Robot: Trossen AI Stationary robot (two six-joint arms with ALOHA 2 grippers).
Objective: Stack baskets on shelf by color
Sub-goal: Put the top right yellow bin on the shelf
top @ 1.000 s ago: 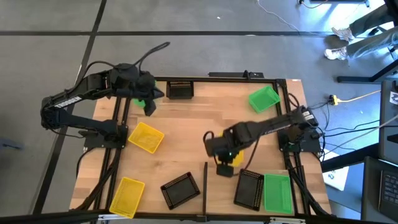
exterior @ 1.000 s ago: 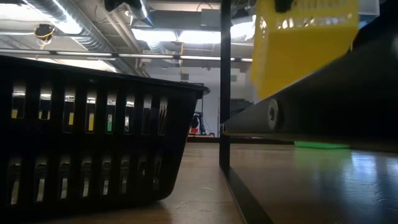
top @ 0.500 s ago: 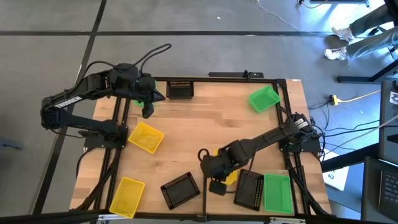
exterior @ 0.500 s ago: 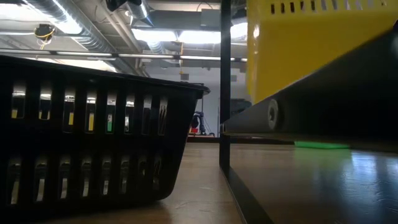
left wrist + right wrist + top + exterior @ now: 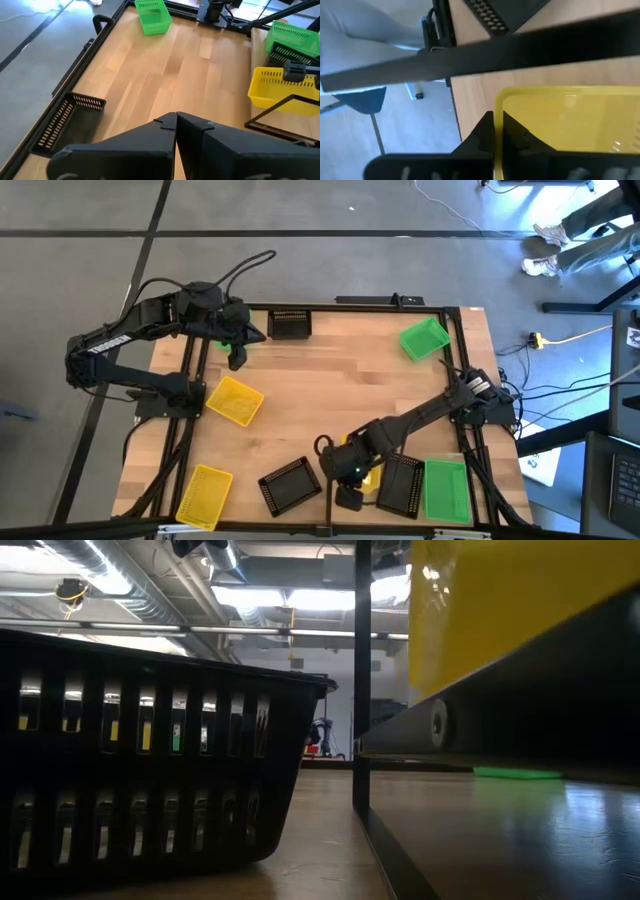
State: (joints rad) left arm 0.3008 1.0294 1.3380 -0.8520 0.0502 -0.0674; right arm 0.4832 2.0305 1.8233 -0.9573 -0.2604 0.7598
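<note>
My right gripper (image 5: 498,131) is shut on a yellow basket (image 5: 370,471) and holds it above the shelf (image 5: 500,840), just right of the shelf's thin black bar (image 5: 328,478), near the table's front edge. In the low view the yellow basket (image 5: 515,610) fills the upper right, and a black basket (image 5: 140,750) stands on its base left of the bar. A black basket (image 5: 401,481) and a green basket (image 5: 445,488) rest on the shelf. My left gripper (image 5: 176,119) is shut on nothing, raised over the table's far left corner. My right gripper pinches the rim of one side wall (image 5: 498,107) of the yellow basket, one finger inside the basket and one outside. The fingers come from above, slanting down. The basket is lifted clear of the shelf, open side up and tilted.
On the table's left half sit two yellow baskets (image 5: 235,400) (image 5: 205,495) and a black one (image 5: 290,485). Another black basket (image 5: 290,323) stands at the far edge, and a green one (image 5: 424,338) at the far right. The middle of the planked top is bare.
My right gripper has carried the yellow basket toward the table's near edge and a little left, sinking and tipping further down. In the low view the basket has come closer and fills more of the picture. My left arm has kept still.
</note>
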